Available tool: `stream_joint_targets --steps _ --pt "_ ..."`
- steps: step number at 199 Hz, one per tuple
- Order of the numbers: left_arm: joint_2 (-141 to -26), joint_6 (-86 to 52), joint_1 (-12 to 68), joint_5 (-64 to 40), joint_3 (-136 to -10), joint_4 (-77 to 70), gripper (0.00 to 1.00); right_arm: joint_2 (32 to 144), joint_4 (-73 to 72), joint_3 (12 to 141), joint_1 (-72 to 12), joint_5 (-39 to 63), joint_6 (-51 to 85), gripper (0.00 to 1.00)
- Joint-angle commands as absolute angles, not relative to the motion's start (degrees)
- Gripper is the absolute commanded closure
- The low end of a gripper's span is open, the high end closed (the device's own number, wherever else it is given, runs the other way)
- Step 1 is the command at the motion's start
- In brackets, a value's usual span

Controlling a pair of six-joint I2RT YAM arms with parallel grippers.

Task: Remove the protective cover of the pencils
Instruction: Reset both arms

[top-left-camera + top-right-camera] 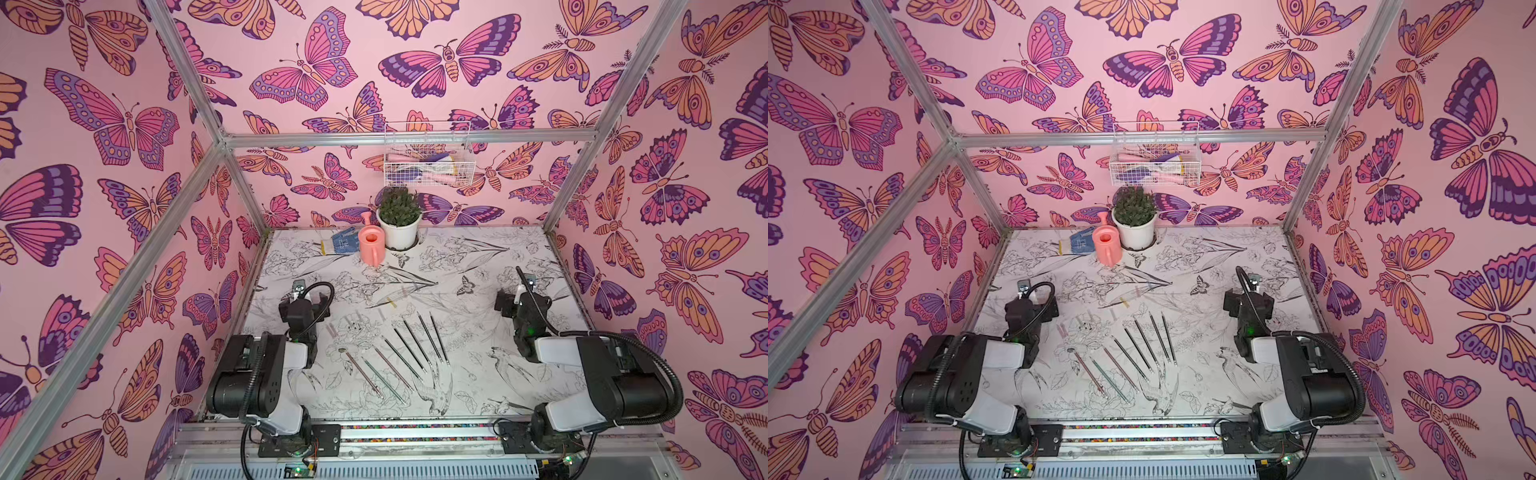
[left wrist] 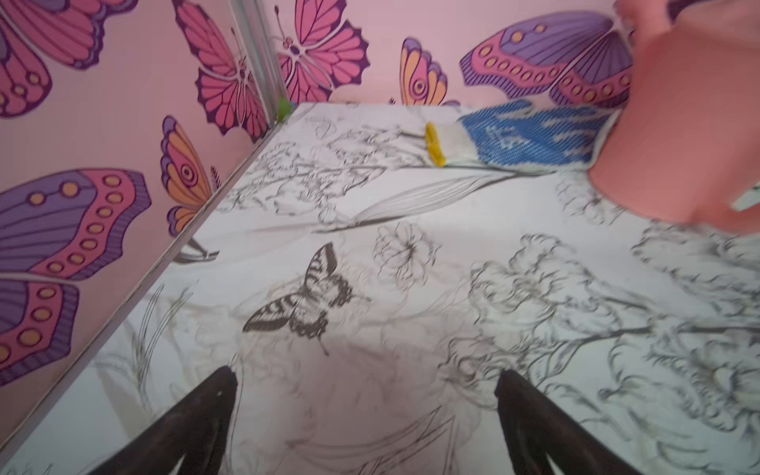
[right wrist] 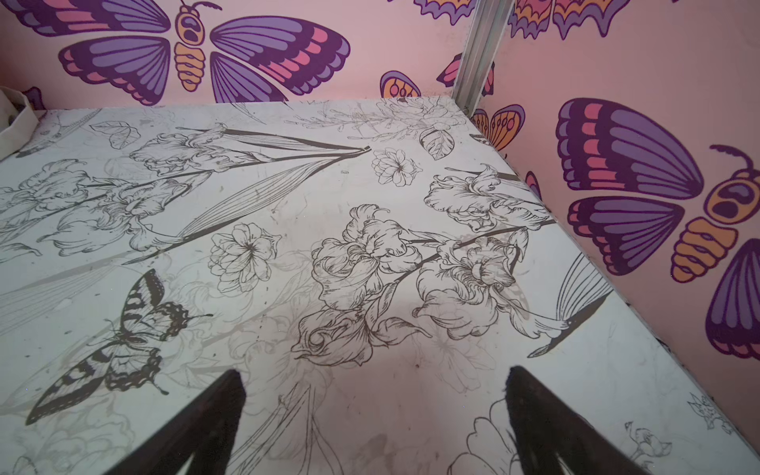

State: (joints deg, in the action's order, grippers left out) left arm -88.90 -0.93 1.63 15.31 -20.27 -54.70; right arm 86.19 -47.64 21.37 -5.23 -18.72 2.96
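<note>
The right gripper [image 3: 375, 370] stands wide open; its two dark fingers [image 3: 205, 423] enter from the lower edge of the frame, with nothing between them; beneath lies the table [image 3: 288, 197], printed with line-drawn flowers and a butterfly at lower left; the pink butterfly-patterned wall [image 3: 411, 49] and a metal post [image 3: 479, 45] occupy the upper right.

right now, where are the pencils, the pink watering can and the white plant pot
pencils [image 1: 403, 359]: in a top view, mid-shaft of a black pencil in the row
pink watering can [image 1: 371, 247]: in a top view, front of its body
white plant pot [image 1: 399, 236]: in a top view, its outer wall
</note>
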Motion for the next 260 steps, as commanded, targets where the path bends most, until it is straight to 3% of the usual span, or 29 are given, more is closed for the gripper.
stream_joint_targets --steps 1,168,184,208,222,236,249,260 --pt "-88.8 -0.9 1.7 15.0 -20.0 -54.6 0.01 86.4 -49.5 21.5 -4.9 -18.3 3.2 0.01" --pt "-89.1 -0.8 1.3 14.2 -20.0 -54.8 0.01 86.2 -49.2 21.5 -4.1 -16.9 3.8 0.01" --pt "-89.0 -0.8 1.3 14.2 -20.0 -54.8 0.01 84.9 -60.6 14.5 -2.2 -9.7 3.2 0.01" --pt "-88.9 -0.8 1.3 14.2 -20.0 -54.8 0.01 90.6 -81.7 7.2 -2.2 -12.9 3.9 0.01" --pt "-89.0 -0.8 1.3 14.2 -20.0 -54.8 0.01 90.9 -73.6 12.5 -2.3 -16.6 4.8 0.01" --pt "-89.0 -0.8 1.3 14.2 -20.0 -54.8 0.01 84.9 -41.7 24.1 -2.4 -18.1 6.9 0.00" --pt "-88.9 -0.9 1.3 14.2 -20.0 -54.9 0.01 89.1 -57.9 19.7 -2.2 -18.7 5.7 0.01" --pt "-88.9 -0.8 1.3 14.2 -20.0 -54.9 0.01 86.8 -49.6 21.6 -2.6 -18.7 6.3 0.00"
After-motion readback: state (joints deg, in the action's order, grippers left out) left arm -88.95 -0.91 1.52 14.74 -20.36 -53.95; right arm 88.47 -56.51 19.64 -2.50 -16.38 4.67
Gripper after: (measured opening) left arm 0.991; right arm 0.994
